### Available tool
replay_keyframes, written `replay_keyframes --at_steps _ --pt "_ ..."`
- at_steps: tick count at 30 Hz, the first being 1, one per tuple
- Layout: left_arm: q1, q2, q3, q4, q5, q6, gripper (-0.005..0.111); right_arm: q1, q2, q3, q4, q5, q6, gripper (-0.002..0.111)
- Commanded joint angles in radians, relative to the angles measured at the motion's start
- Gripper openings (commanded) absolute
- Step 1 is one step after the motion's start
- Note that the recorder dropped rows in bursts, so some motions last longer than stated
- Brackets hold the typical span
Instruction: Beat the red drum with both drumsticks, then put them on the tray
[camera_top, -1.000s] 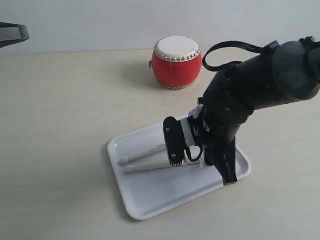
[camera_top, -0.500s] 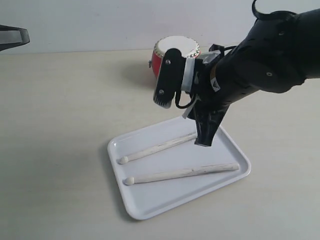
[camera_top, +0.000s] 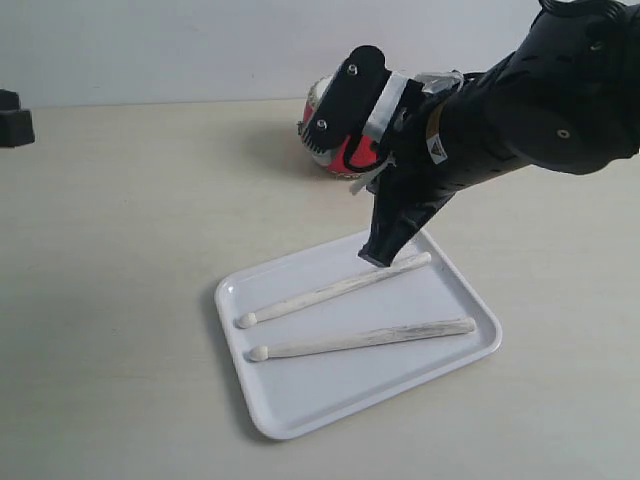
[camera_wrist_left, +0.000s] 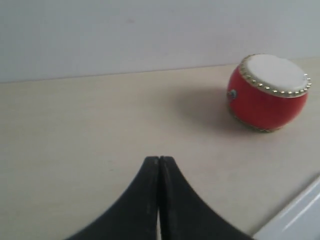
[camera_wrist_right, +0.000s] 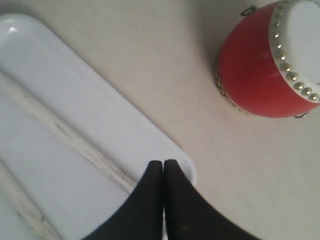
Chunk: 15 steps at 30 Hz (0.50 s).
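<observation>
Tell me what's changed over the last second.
The right gripper, fingers shut, lifted from the tray toward the red drum. The nearer drumstick lies slightly further from the other drumstick. Drum and tray stayed put.

Light: soft, even brightness is filling all views.
Shadow: glossy red barrel drum (camera_wrist_left: 265, 102) is casting a faint patch.

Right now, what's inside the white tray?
In the tray lie the farther drumstick and the nearer drumstick, side by side, not touching. Nothing else shows inside. The shut right end effector, above, covers a bit of the far rim.
</observation>
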Motion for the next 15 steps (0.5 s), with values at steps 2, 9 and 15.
replay_keyframes --at_steps 2,9,15 --pt "-0.115 -0.277 0.161 -0.023 -0.287 -0.044 0.000 -0.108 -0.041 0.004 0.016 -0.122 0.116 0.000" --pt "-0.115 -0.643 0.286 -0.033 -0.283 -0.062 0.000 -0.267 -0.050 0.004 0.187 -0.186 0.081 0.000" --pt "-0.115 -0.710 0.304 -0.037 -0.283 -0.057 0.000 -0.319 -0.050 0.004 0.214 -0.194 0.094 0.000"
